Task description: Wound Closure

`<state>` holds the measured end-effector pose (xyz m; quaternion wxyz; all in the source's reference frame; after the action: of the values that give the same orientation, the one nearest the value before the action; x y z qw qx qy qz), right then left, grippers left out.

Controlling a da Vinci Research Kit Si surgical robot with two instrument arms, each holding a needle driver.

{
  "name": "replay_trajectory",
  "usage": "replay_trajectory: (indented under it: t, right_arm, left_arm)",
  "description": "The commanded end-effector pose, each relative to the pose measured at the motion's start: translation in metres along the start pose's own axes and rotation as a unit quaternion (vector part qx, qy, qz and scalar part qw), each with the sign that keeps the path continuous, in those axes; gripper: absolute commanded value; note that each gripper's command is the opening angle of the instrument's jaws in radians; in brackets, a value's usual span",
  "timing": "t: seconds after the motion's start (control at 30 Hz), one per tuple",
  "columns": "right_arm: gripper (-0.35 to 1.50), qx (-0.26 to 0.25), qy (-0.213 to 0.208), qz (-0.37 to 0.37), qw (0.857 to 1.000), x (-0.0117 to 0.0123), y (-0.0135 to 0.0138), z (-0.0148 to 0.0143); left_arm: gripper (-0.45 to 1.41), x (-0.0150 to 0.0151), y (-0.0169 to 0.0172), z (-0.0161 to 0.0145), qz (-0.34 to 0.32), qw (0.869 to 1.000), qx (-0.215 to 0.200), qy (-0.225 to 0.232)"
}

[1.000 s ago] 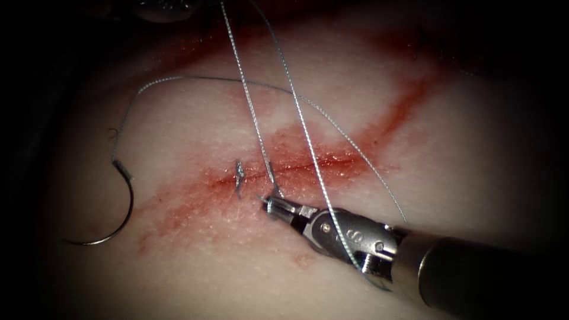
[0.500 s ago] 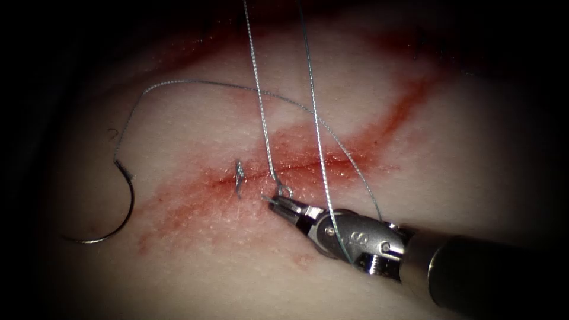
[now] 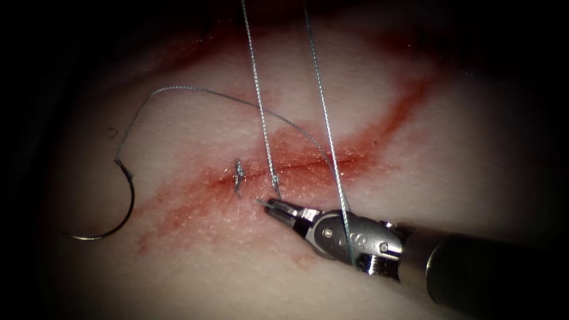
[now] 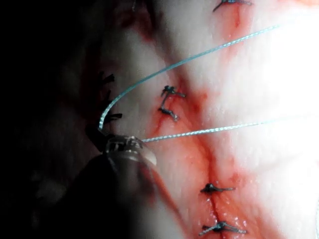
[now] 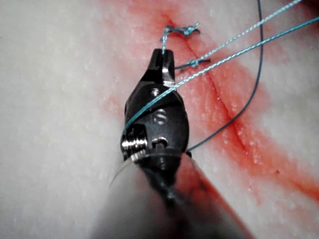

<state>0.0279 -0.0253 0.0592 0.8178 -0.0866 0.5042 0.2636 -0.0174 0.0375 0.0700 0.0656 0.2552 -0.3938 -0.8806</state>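
My right tool (image 3: 271, 205) lies just below the cut (image 3: 308, 163) on the tissue (image 3: 427, 148), its jaws shut on a short thread end; the right wrist view shows the same grip (image 5: 163, 54). Two thread strands (image 3: 259, 101) rise steeply out of view; one crosses over the right tool's wrist. In the left wrist view, my left tool (image 4: 119, 144) is shut on the thread (image 4: 199, 132), with two strands running off from it. The curved needle (image 3: 121, 207) lies free on the tissue left of the cut, and its thread arcs right toward the cut.
A tied stitch (image 3: 239, 176) sits on the cut just left of the right tool's tip. Several more stitches (image 4: 169, 102) line the cut in the left wrist view. Red fluid (image 3: 391, 121) stains the tissue along the cut.
The two rising strands have swung right and stand steeper. The small loop at the right tool's tip has drawn down. The slack strand right of the cut has been pulled in.
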Motion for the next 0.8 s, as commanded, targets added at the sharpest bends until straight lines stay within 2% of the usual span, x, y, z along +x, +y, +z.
replay_trajectory:
  t: [0.03,0.4,0.53,0.8]
  right_arm:
    - [-0.35,0.003,-0.002,-0.001,1.000,-0.0007,-0.0011,0.0006]
    - [-0.35,0.020,-0.023,-0.011,0.999,-0.0016,-0.0030,0.0003]
    - [-0.35,0.037,-0.052,-0.021,0.998,-0.0027,-0.0042,0.0000]
    - [-0.35,0.063,-0.081,-0.042,0.994,-0.0050,-0.0069,-0.0010]
  left_arm:
    - [-0.45,0.0000,-0.0001,0.0011,0.003,1.000,0.004,-0.004]
    - [-0.45,-0.0006,-0.0011,0.0041,0.027,0.999,0.012,-0.035]
    - [-0.45,-0.0009,-0.0011,0.0048,0.032,0.999,0.015,-0.039]
    - [-0.45,-0.0015,-0.0016,0.0059,0.035,0.998,0.016,-0.046]
